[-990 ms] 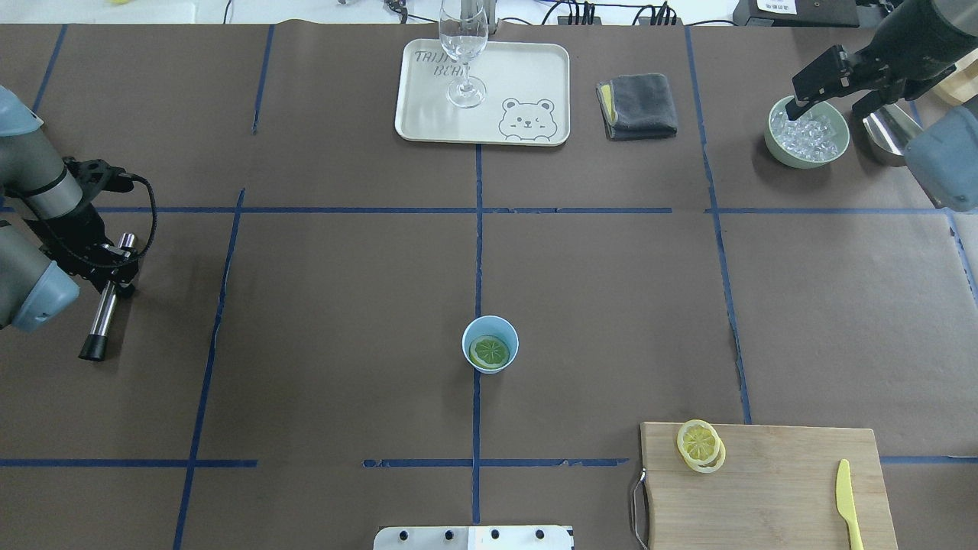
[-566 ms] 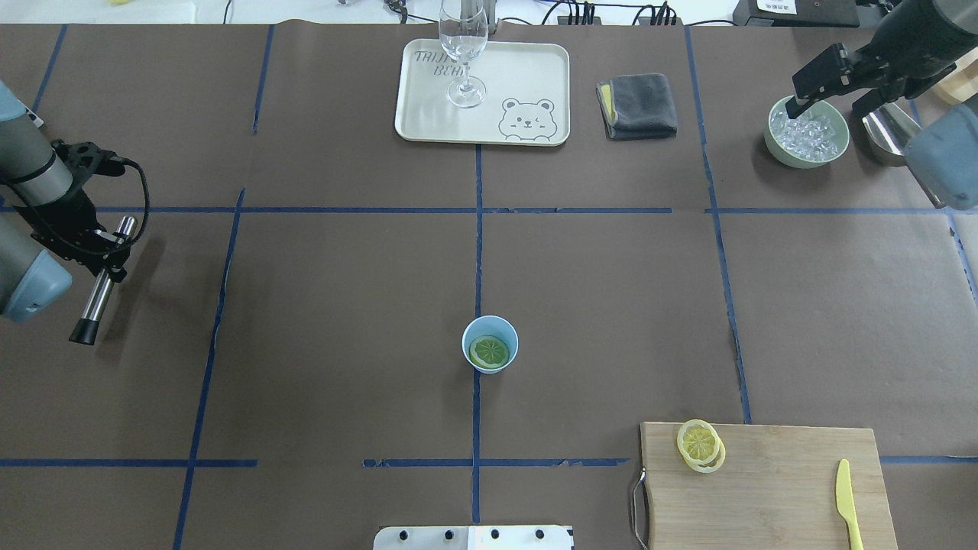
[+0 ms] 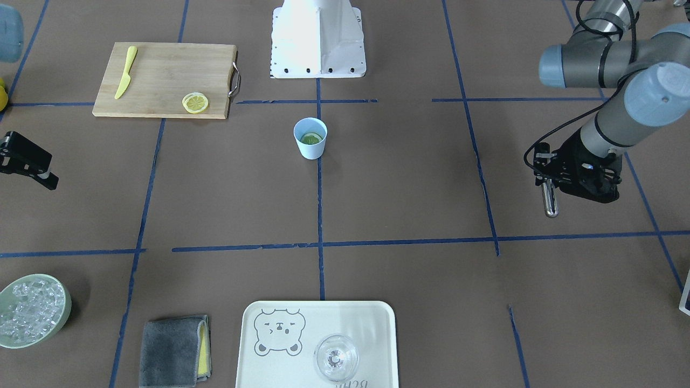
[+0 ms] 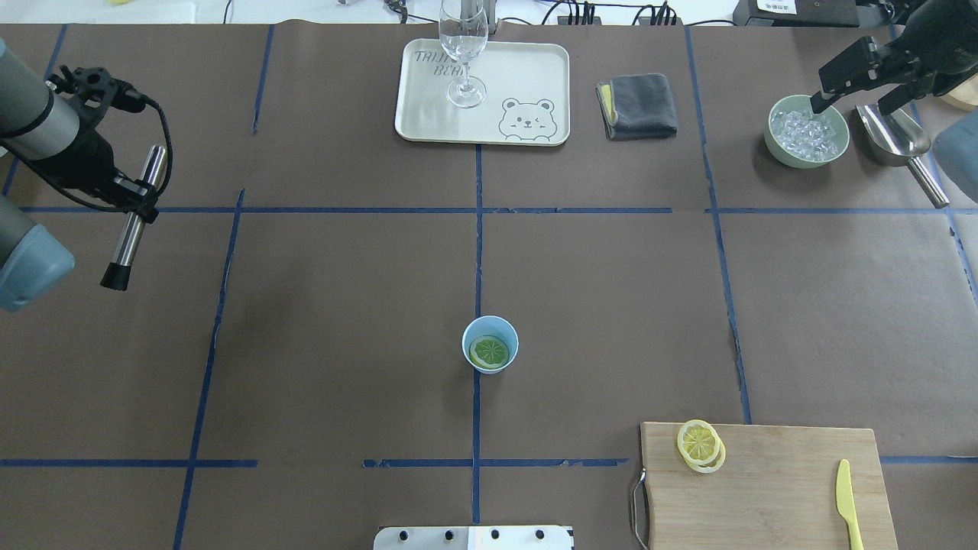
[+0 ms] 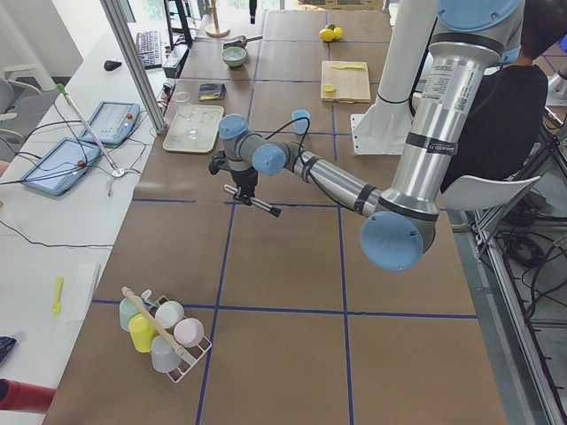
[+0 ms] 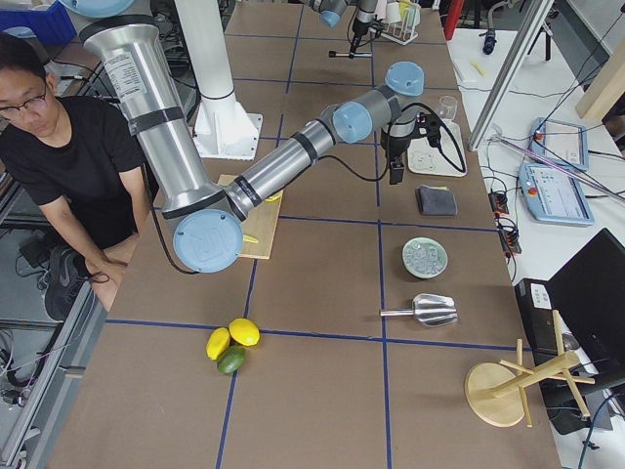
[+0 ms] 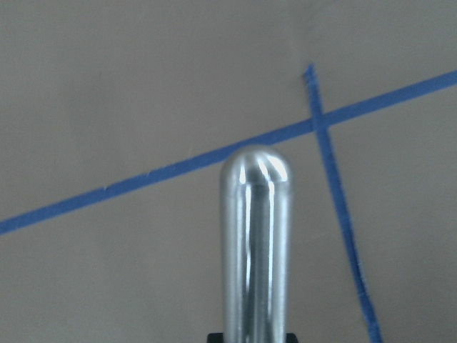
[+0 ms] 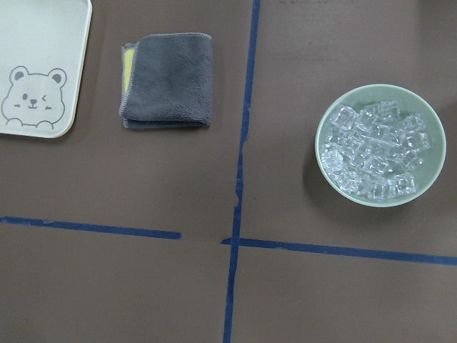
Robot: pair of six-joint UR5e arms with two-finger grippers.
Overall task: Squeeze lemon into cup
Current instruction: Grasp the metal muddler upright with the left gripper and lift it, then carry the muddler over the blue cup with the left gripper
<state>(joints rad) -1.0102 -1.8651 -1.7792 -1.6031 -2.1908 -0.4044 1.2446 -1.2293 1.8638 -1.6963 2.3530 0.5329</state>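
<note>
The light-blue cup [image 4: 490, 334] stands near the table's middle, also in the front-facing view [image 3: 310, 146]. The lemon slice [image 4: 489, 351] lies flat inside it, greenish in shade [image 3: 311, 139]. My left gripper [image 4: 131, 195] is far to the cup's left, shut on a steel rod with a black tip [image 4: 134, 221], held above the table; the rod shows in the left wrist view [image 7: 255, 243]. My right gripper [image 4: 850, 105] is open and empty at the far right, over the edge of the ice bowl.
A pale green bowl of ice [image 4: 807, 131] and a metal scoop [image 4: 894, 137] sit at the far right. A grey cloth [image 4: 636, 105] and a tray [image 4: 535, 76] with a clear glass [image 4: 464, 53] stand at the back. A cutting board [image 4: 764, 489] holds paler lemon slices [image 4: 701, 444] and a yellow knife [image 4: 846, 496].
My left arm has carried the rod farther back and away from me. My right gripper has shifted only slightly to the right, uncovering more of the scoop. Cup and lemon have not moved.
</note>
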